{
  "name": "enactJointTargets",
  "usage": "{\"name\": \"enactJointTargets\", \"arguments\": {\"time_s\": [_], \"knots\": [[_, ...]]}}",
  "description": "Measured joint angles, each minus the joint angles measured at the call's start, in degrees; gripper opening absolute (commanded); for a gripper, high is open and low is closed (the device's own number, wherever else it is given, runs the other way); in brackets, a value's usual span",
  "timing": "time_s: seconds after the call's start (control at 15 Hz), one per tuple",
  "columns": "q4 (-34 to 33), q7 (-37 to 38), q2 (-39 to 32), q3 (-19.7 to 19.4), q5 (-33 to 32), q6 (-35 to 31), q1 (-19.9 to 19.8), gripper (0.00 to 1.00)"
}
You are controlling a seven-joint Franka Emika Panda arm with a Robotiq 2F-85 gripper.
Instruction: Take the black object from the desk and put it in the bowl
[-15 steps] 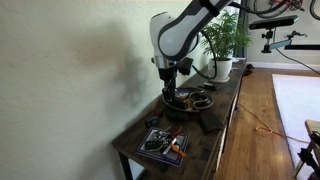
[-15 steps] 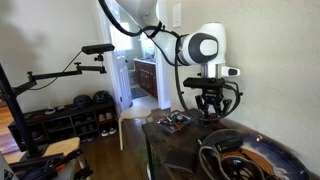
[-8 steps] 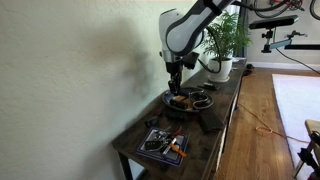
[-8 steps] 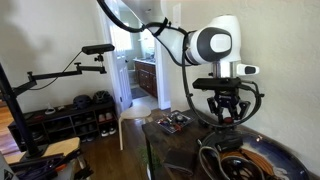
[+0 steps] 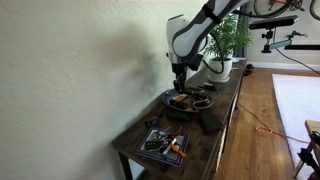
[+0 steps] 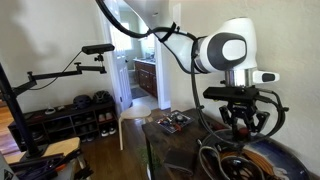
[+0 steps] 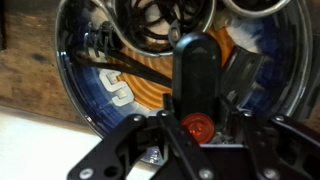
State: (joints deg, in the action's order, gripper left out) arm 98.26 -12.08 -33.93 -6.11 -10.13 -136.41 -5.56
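Observation:
My gripper is shut on the black object, a long dark piece with a red round cap at its near end. In the wrist view it hangs over the blue and orange bowl. In both exterior views the gripper is above the bowl on the dark wooden desk. The bowl holds some dark cords and rings.
A tray with small mixed items lies at one end of the desk. A potted plant stands at the far end. The wall runs close along the desk. A camera stand is on a wooden stool, and a shoe rack stands on the floor.
My arm has moved along the desk away from the tray, carrying the black object, and now stands over the bowl.

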Motion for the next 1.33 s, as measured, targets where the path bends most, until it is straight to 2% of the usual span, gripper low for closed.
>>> {"name": "enactJointTargets", "arguments": {"time_s": [0.27, 0.93, 1.0, 1.07, 1.13, 1.33], "knots": [[-2.04, 0.00, -3.27, -0.01, 0.03, -1.97, -0.71, 0.19], [-9.93, 0.00, -9.83, 0.91, 0.32, -2.03, -0.67, 0.19], [-10.34, 0.00, -10.24, 1.14, 0.42, -2.03, -0.67, 0.31], [-10.56, 0.00, -10.55, 1.34, 0.44, -2.03, -0.66, 0.69], [-10.58, 0.00, -10.71, 1.51, 0.46, -2.03, -0.64, 0.71], [-10.57, 0.00, -10.76, 1.90, 0.49, -2.03, -0.64, 0.89]]}}
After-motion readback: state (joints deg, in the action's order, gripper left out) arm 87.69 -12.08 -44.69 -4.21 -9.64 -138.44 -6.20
